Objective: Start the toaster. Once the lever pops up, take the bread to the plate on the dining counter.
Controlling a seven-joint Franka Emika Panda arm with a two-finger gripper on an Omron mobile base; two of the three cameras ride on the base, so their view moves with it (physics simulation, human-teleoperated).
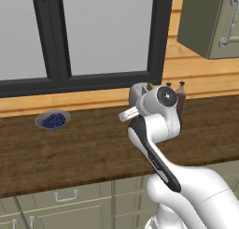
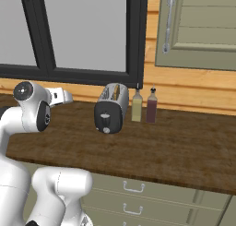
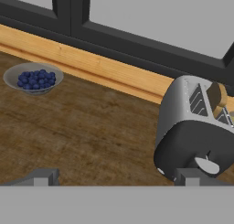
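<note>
The silver toaster (image 2: 110, 108) stands on the wooden counter under the window, its black end panel facing me. The arm hides most of the toaster (image 1: 137, 93) in the left base view. A slice of brown bread (image 3: 215, 97) sits upright in the toaster's (image 3: 194, 127) far slot, its top poking out. My gripper (image 3: 116, 179) is open with nothing between its fingertips (image 3: 43, 177). It hovers above the counter, short of the toaster and to its left. The right tip lines up just below the black panel. The plate and the dining counter are out of view.
A grey dish of blue berries (image 1: 52, 120) sits on the counter (image 1: 84, 148) to the left by the wall. Two bottles (image 2: 144, 106) stand right of the toaster. A green wall cabinet (image 2: 198, 26) hangs at the upper right, with drawers (image 2: 133, 188) below the counter.
</note>
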